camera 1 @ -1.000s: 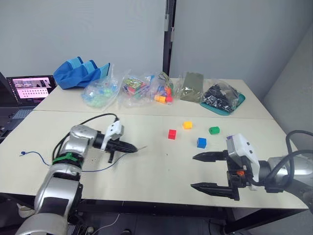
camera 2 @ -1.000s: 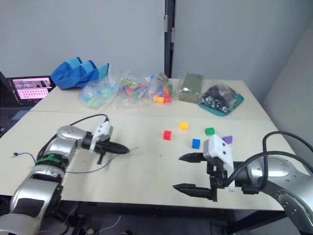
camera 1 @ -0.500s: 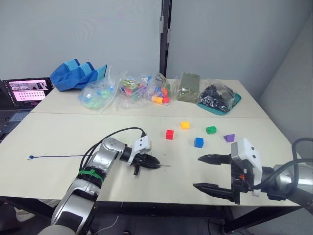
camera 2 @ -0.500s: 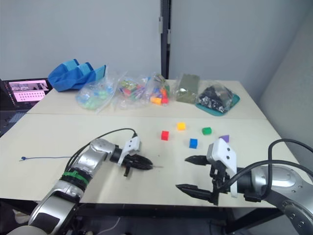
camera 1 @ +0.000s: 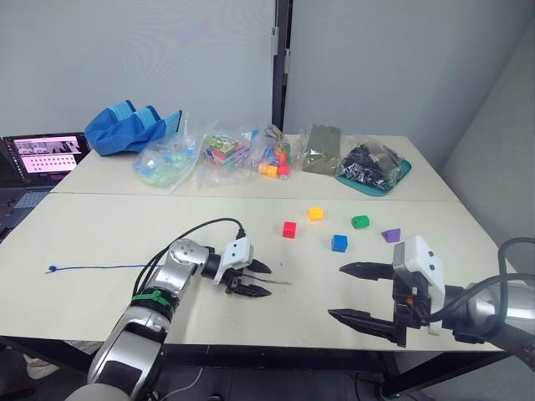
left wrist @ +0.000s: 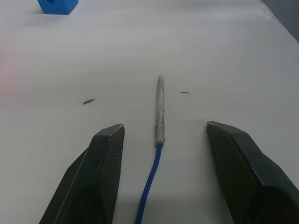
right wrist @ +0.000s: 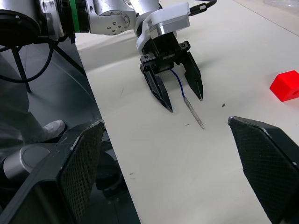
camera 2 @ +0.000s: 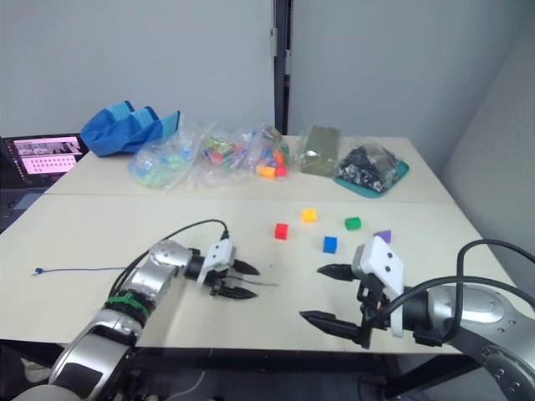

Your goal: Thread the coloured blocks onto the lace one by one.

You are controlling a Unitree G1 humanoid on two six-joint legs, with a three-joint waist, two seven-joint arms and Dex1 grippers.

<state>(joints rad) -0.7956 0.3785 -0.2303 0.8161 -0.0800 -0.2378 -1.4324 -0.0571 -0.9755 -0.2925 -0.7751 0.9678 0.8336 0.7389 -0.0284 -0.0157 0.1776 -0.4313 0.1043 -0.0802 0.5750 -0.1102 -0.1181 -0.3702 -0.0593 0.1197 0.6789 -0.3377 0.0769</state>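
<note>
The left claw is wide open and holds nothing; the lace lies flat on the surface between its fingers, stiff tip pointing out. The right claw is wide open and empty too. No block is threaded yet. The blocks sit farther back, with bare room all around. Next, I think, a claw must pinch the tip.

We see silver-grey arms with a green band on the left one, looping black cables, white wrist housings and tapered black-fingered claws.
</note>
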